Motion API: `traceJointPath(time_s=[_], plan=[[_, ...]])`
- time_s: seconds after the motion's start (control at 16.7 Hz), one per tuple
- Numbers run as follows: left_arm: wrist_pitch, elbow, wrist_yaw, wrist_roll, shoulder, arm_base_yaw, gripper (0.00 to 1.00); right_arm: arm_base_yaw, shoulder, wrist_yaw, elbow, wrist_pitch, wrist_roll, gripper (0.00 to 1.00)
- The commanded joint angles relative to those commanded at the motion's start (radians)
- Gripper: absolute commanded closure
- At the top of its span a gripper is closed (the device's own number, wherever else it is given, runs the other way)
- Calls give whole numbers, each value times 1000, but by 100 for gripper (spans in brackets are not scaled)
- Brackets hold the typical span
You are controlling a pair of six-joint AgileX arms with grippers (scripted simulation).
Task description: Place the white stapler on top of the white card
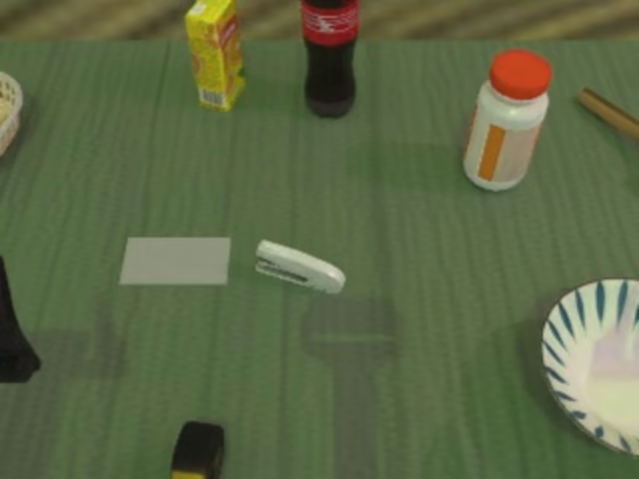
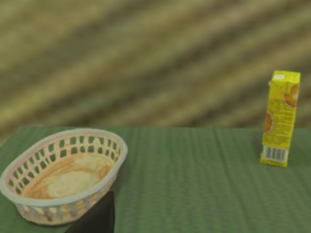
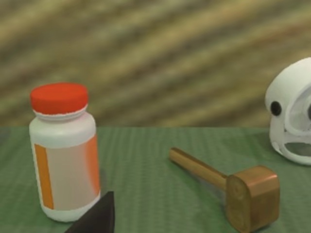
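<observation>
White stapler (image 1: 299,266): lies flat on the green table (image 1: 419,230) near the middle, rounded end toward the table's right and tilted a little nearer.
White card (image 1: 176,261): lies flat just left of the stapler, a narrow strip of cloth between them; the two do not touch.
My left pincer: only a dark part of my left arm (image 1: 14,334) shows at the table's left edge, well apart from the card and farther from the stapler; I cannot tell how the fingers stand.
My right pincer: not seen from above; its wrist view shows only a dark tip at the frame's edge, so I cannot tell its state.
Left wrist view: a woven basket (image 2: 63,172) and a yellow carton (image 2: 280,118) on the table.
Right wrist view: an orange-capped bottle (image 3: 64,151), a wooden mallet (image 3: 228,184) and a white rounded object (image 3: 293,116).
Other things from above: a cola bottle (image 1: 329,55) at the far edge, a blue-striped plate (image 1: 562,344) at the right, a black and yellow object (image 1: 198,451) at the near edge.
</observation>
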State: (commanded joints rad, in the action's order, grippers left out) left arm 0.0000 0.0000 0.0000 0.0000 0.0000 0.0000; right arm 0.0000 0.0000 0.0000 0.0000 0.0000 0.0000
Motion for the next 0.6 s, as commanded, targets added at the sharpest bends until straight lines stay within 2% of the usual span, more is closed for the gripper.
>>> traceJointPath(time_s=[0.3,0.6], plan=[[-56,58,20,48,59,-24,0,0,0,0,0,0,0,0],[-306,338,91,266,371,-123,0,0,0,0,0,0,0,0]])
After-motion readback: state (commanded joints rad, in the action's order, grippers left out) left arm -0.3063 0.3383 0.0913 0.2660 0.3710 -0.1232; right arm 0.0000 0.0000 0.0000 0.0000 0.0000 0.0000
